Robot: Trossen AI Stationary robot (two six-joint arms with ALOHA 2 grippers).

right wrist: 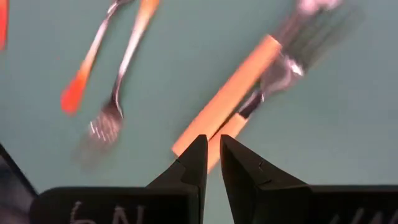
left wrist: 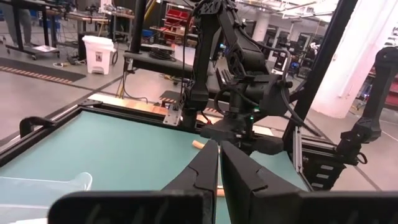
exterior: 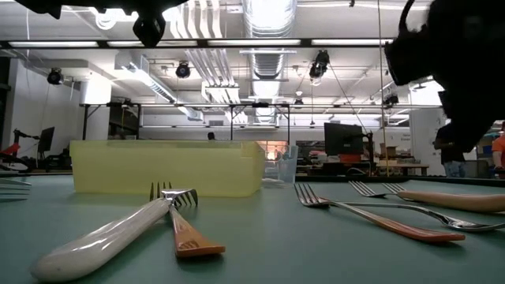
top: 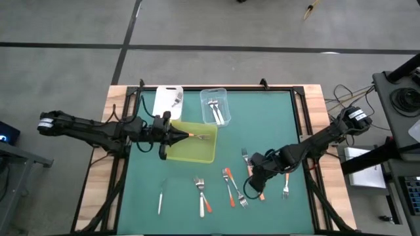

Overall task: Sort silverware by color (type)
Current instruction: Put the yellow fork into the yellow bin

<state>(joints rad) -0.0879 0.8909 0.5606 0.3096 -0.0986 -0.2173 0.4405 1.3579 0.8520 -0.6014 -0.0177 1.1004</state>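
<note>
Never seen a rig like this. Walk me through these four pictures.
It is a robot with two dark arms, each ending in a two-fingered pincer, sorting cutlery. One picture looks straight down, one looks level across the green table, and two come from cameras on the wrists. The left pincer is shut on nothing, above an orange-handled metal fork in the yellow-green plastic tray. The right pincer hovers over loose orange-handled forks on the table. A white board and a clear tub behind the tray each hold some cutlery.

Two dark, jointed arms (top: 98,130) trailing black cables — each pincer (right wrist: 210,163) with tapered black fingers.
</note>
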